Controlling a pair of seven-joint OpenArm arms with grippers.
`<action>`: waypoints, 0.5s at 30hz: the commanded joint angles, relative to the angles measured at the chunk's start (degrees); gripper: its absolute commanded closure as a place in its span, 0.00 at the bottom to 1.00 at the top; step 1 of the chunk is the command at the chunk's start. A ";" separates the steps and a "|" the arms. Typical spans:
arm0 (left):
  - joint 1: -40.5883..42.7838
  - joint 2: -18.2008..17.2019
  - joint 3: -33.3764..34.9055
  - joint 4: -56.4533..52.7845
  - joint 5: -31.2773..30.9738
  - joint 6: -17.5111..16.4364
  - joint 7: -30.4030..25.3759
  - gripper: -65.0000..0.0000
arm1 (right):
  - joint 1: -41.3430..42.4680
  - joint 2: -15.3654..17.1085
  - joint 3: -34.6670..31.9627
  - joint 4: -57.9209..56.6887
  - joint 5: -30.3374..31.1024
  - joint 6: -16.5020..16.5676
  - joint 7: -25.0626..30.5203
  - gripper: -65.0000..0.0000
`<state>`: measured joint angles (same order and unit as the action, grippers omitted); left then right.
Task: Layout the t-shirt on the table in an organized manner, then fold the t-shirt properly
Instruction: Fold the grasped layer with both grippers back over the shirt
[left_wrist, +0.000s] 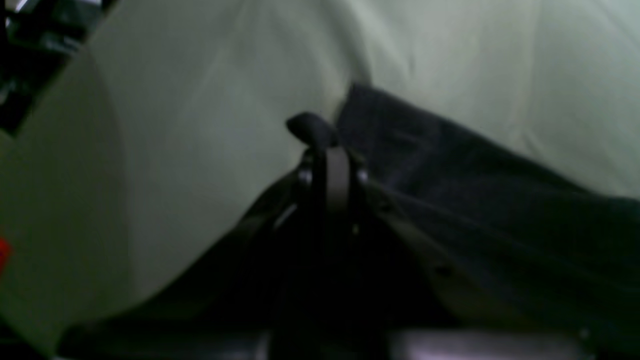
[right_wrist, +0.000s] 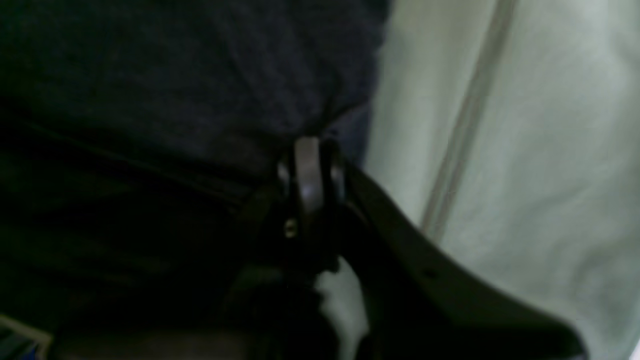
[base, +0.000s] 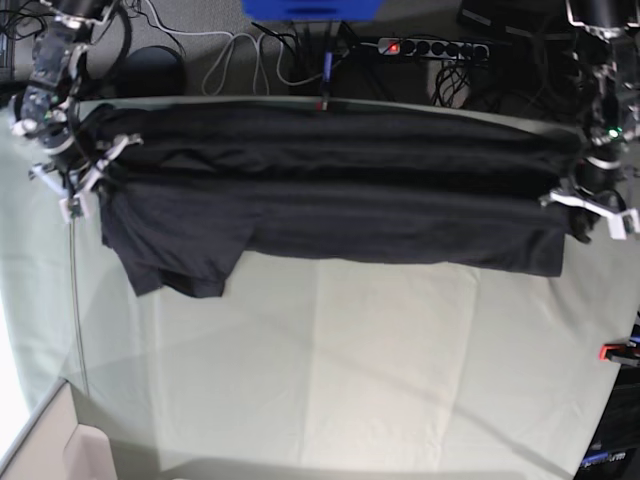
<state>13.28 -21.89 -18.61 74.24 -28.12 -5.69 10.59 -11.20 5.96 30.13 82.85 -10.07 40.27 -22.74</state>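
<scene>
Base view: t-shirt (base: 330, 190) taut between claws

You had the t-shirt (base: 330, 190), a large dark charcoal garment, stretched in a long horizontal band across the far part of the table (base: 330, 370), with lengthwise folds running through it. One sleeve hung down at the base view's left end, lying flat on the pale grey-green cloth. No print was visible. The near half of the table showed crossing fold creases.
</scene>
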 joint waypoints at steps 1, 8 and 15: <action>0.04 -1.28 -0.51 0.97 0.03 0.02 -1.49 1.00 | 0.61 0.95 0.42 1.24 0.79 -0.27 1.25 1.00; 1.62 -1.19 -0.51 0.53 0.03 0.02 -1.49 1.00 | -1.33 0.42 0.51 1.33 0.79 -0.27 1.16 1.00; 1.89 -1.28 -0.51 0.36 0.47 0.02 -1.14 1.00 | -2.64 0.33 0.51 1.24 0.79 -0.27 1.16 1.00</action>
<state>15.35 -22.06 -18.65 73.91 -27.70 -5.82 10.52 -14.02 5.67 30.33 83.13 -9.96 40.25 -22.44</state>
